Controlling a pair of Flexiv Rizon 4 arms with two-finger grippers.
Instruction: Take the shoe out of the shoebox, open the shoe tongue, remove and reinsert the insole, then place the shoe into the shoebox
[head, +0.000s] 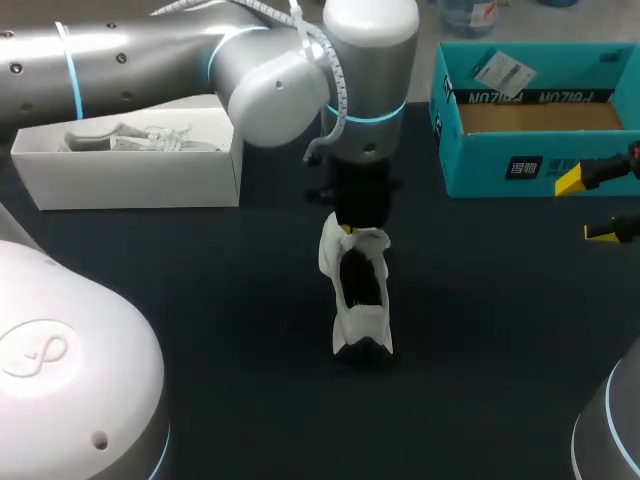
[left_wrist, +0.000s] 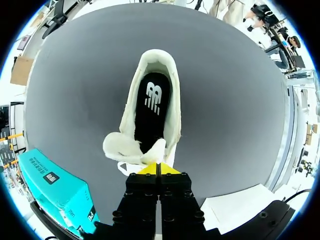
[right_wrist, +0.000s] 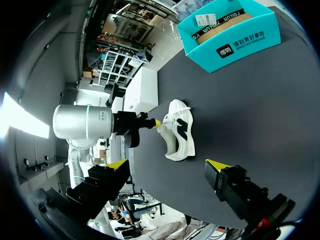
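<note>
Your left gripper is pinched closed at the shoe's tongue, and your right gripper is wide open. A white box and a teal shoebox flank the shoe on the dark table.

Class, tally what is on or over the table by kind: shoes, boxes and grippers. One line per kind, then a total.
Shoes: 2, the white shoe on the table and a second shoe in the white box
Boxes: 2, the teal shoebox and the white box
Grippers: 2, the left gripper and the right gripper
Total: 6
</note>
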